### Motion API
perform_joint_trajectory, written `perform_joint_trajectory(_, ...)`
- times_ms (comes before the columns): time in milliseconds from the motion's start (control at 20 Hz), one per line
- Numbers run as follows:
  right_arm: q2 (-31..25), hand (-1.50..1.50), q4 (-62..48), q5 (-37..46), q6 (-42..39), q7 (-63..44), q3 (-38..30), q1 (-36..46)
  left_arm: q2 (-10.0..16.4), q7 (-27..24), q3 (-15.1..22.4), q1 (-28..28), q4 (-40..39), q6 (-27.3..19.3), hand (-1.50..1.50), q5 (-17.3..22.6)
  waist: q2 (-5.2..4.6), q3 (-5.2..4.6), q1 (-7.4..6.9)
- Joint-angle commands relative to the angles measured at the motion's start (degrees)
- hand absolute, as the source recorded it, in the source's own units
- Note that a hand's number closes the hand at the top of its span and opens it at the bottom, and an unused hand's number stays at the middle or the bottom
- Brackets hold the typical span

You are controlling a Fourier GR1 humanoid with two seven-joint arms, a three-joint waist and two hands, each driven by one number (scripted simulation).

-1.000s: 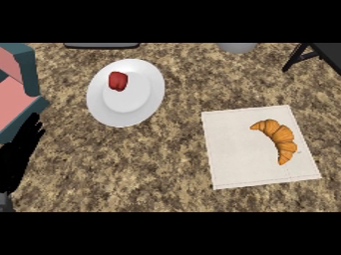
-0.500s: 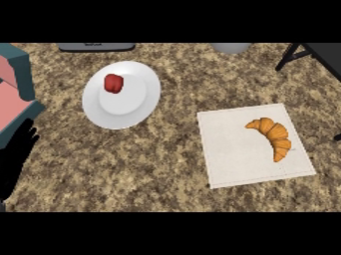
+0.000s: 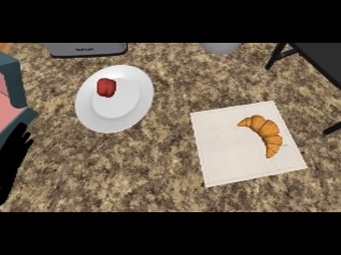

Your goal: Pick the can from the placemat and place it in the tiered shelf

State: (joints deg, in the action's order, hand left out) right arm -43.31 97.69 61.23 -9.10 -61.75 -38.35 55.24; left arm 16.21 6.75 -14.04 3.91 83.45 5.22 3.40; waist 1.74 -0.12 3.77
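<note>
Your counter (image 3: 159, 167) is a speckled brown stone top that fills the view. A black frame (image 3: 328, 60) stands over its far right corner. At the left edge sits the tiered shelf (image 3: 3, 112), teal-walled with pink levels stepped one above the other. The white placemat (image 3: 232, 159) lies right of centre, turned slightly askew, well apart from the shelf. What you have on it is a croissant (image 3: 265, 132), lying along the mat's far right part. A white plate (image 3: 129, 107) sits left of centre, toward the far edge. The left hand (image 3: 4, 164) shows at the near left corner, fingers straight and apart, holding nothing. A grey appliance (image 3: 85, 49) and a grey round thing (image 3: 221, 47) sit at the far edge. A small red thing (image 3: 106, 87) rests on the plate; you cannot tell what it is.
</note>
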Motion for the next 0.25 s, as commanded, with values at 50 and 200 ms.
perform_joint_trajectory(50, -1.3, -1.5, 15.0, -3.9, -17.4, -9.1, -3.4, -1.8, 0.2, -0.1, -0.6, 2.0, 0.1, -0.1, 0.0, -0.2, 0.73, -0.02, 1.67)
perform_joint_trajectory(200, -3.6, -1.5, 19.0, -7.4, -23.8, -7.8, -9.0, -3.2, -1.2, -0.6, -0.7, 3.2, 0.1, -0.9, 0.0, -0.1, 0.97, 0.06, 2.66)
